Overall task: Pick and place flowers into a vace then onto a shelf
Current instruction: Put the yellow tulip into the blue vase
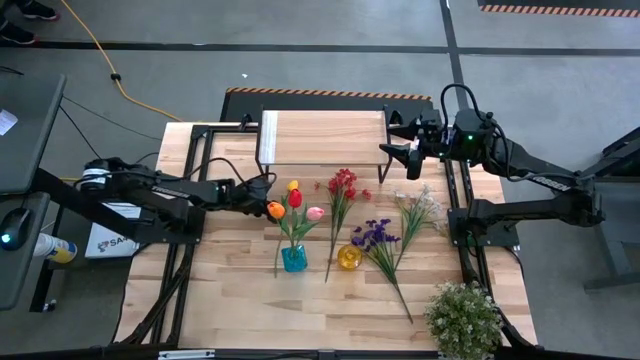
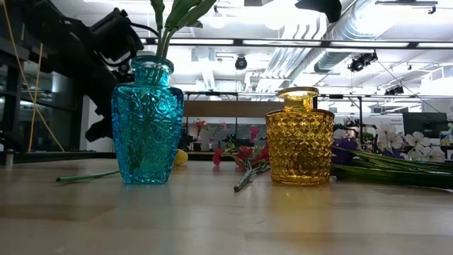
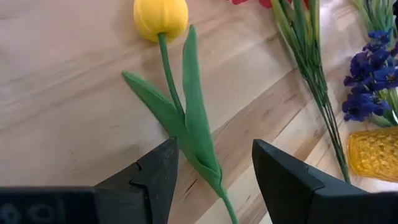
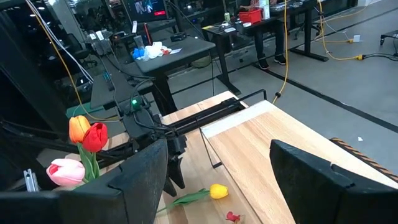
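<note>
Hovering over the yellow tulip [image 3: 160,17], the left end effector [image 3: 214,177] has its fingers spread with nothing between them but the stem, which runs lengthwise away from it, bloom at the far end. This tulip lies flat on the bench [image 1: 230,290], between the shelf [image 1: 322,136] and the blue vase [image 1: 293,258] already holding three tulips. The left arm looks far nearer; the right end effector [image 1: 400,149] waits wide open and empty beside the shelf's end. Bare wood surrounds the stem, though red sprays [image 1: 340,195] lie close alongside.
</note>
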